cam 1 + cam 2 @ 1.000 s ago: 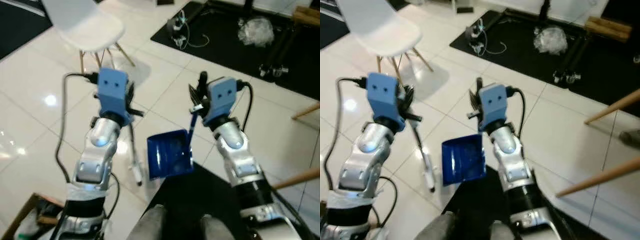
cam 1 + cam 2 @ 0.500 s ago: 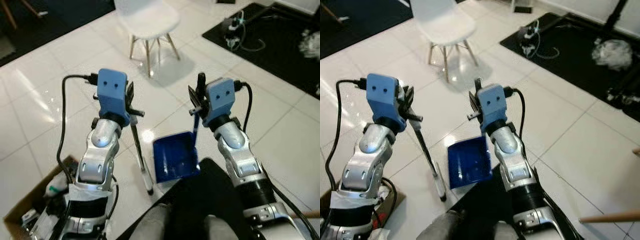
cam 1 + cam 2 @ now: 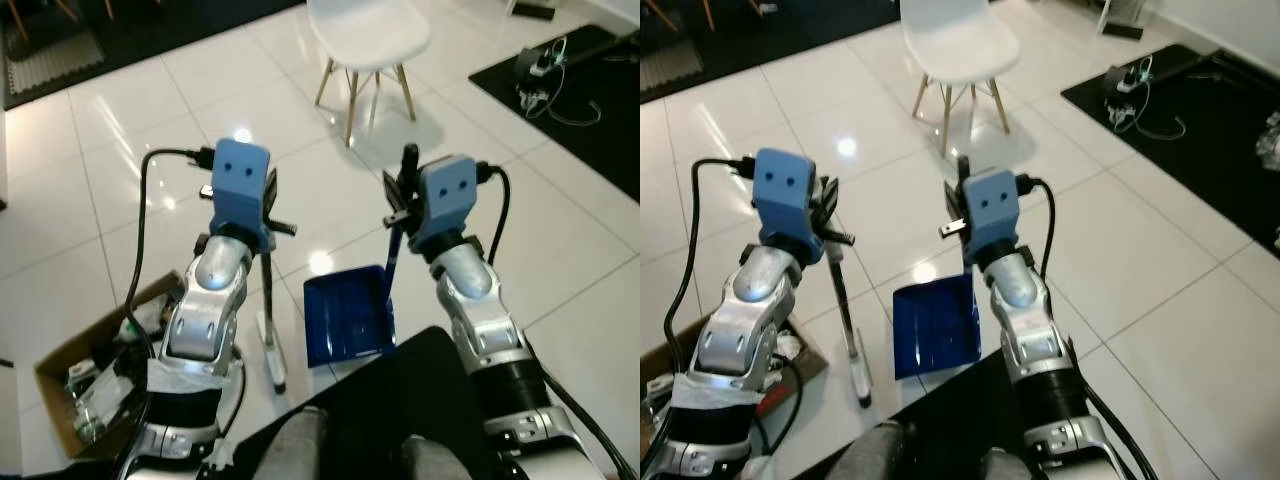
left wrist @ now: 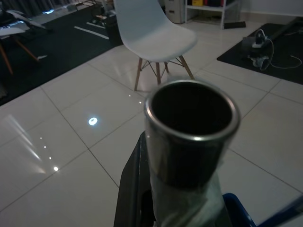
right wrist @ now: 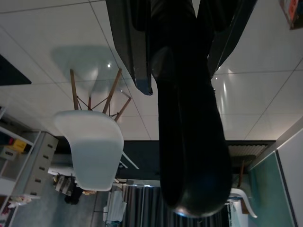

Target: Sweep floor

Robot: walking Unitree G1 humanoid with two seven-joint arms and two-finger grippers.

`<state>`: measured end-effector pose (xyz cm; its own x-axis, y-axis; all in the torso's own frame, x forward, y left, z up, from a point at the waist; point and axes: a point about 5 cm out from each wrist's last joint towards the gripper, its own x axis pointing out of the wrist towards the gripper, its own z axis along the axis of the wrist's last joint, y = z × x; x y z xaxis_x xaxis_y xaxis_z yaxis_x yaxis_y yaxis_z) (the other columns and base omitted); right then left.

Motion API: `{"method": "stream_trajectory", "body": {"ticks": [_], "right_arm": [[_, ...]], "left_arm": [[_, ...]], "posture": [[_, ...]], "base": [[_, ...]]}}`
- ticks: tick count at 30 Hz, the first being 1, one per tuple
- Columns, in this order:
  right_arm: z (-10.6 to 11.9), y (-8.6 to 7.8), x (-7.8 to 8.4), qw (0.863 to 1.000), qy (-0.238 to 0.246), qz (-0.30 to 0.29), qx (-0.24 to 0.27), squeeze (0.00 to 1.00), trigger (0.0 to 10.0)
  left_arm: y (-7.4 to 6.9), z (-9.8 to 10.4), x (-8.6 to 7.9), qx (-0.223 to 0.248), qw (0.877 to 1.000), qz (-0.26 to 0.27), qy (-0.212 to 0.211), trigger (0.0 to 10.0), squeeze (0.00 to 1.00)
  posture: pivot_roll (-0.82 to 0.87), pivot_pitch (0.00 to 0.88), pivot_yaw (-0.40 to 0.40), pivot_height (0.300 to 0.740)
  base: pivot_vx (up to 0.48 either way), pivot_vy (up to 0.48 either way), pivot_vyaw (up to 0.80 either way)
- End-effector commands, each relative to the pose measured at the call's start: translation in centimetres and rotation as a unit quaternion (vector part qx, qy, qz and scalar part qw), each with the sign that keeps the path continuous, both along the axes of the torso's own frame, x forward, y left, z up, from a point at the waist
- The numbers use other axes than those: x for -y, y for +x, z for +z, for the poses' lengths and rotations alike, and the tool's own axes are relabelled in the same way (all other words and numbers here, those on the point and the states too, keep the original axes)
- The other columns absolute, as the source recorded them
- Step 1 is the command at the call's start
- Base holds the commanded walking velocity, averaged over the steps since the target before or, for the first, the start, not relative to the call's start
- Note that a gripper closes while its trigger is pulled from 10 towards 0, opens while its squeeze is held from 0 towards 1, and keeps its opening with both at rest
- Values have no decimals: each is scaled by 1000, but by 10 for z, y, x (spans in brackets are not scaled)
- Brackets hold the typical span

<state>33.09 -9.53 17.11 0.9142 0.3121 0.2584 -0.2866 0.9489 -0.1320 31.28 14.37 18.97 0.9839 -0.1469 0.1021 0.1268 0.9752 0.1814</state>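
The left pincer is clamped on the thin grey metal broom pole. The pole slants down, so its pale brush end sits on the shiny white tile floor, ready to push dirt along. The left wrist view looks right down the pole's open round top.

The right pincer is clamped on the long dark handle of the blue plastic dustpan. Held this way, the pan lies flat on the floor just beside the brush — a good spot to catch what gets swept in. The two tools are near each other but not touching, as far as I can tell.

I cannot see any dirt on the tiles.

A white plastic chair with wooden legs stands ahead, well apart from the tools. Its legs could get in the way if the broom goes forward. A brown cardboard box full of odds and ends sits close by the left arm — the broom could bump it. A black mat with tangled cables lies off to the right.
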Motion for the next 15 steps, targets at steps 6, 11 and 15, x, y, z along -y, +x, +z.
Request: {"method": "stream_trajectory", "body": {"ticks": [6, 11, 15], "right_arm": [[0, 2, 8, 999, 29, -17, -8, 0, 10000], [-3, 3, 22, 999, 26, -31, -17, 0, 10000], [-6, 2, 35, 999, 8, -41, -21, 0, 10000]], "left_arm": [[-2, -9, 11, -8, 1000, -17, -3, 10000, 0], [-3, -16, 16, -17, 999, -31, 8, 10000, 0], [-4, -20, 20, -23, 999, -37, 5, 10000, 0]], "posture": [[46, 120, 79, 740], [34, 125, 82, 740], [30, 127, 86, 740]], "base": [[0, 0, 0], [0, 0, 0], [0, 0, 0]]}}
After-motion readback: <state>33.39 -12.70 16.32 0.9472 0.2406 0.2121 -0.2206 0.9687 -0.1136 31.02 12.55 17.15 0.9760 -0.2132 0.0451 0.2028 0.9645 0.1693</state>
